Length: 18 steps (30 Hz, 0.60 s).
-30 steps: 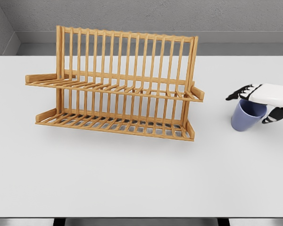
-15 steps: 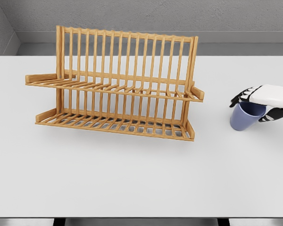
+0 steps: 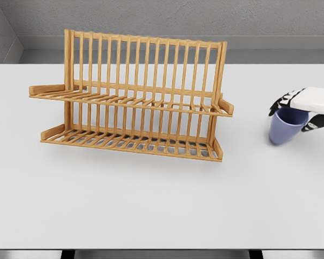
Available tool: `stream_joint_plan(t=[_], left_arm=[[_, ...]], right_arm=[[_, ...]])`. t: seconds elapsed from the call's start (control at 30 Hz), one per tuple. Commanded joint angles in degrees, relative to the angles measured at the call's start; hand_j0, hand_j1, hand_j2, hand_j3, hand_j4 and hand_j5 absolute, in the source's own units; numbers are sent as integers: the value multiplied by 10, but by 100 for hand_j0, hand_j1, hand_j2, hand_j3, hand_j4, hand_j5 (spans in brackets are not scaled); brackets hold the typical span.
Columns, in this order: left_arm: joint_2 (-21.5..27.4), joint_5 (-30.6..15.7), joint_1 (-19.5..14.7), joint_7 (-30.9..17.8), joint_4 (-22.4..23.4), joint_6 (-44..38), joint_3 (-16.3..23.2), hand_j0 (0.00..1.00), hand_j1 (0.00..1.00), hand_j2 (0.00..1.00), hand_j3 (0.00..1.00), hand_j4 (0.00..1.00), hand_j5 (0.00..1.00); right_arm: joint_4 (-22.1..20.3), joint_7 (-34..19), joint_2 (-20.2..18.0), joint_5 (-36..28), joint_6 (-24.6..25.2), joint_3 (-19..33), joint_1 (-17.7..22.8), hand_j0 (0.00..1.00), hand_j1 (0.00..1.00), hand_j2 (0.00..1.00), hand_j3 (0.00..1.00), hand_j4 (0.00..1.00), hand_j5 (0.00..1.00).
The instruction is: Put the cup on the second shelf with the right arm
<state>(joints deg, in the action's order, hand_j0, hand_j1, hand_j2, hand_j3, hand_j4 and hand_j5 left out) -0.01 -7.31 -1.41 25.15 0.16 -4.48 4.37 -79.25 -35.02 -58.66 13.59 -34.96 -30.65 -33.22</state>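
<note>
**Right hand grips a blue cup beside the rack**

From the head camera I see a two-tier wooden dish rack (image 3: 135,102) standing left of centre on the white surface (image 3: 151,199). Well to its right, my right hand (image 3: 305,105) has its dark fingers (image 3: 282,100) curled around the rim of a tilted blue cup (image 3: 285,127), apart from the rack.

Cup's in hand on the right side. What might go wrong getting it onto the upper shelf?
1. The right hand grips the blue cup only near its rim, so it may tilt or slip.
2. The upper shelf of the wooden rack ends in a protruding arm; the cup could clip it.
</note>
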Motion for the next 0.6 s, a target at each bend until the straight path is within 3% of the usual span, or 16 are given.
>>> stream_joint_plan(t=[0.0, 0.57], left_arm=[[0, 0, 0, 0, 0, 0, 0, 100, 100, 100, 100, 100, 100], [0, 0, 1, 1, 0, 0, 0, 100, 100, 100, 100, 100, 100]], right_arm=[[1, 0, -2, -3, 2, 1, 0, 71, 71, 71, 71, 71, 71], [-5, 0, -3, -5, 0, 22, -11, 68, 68, 68, 68, 68, 68]])
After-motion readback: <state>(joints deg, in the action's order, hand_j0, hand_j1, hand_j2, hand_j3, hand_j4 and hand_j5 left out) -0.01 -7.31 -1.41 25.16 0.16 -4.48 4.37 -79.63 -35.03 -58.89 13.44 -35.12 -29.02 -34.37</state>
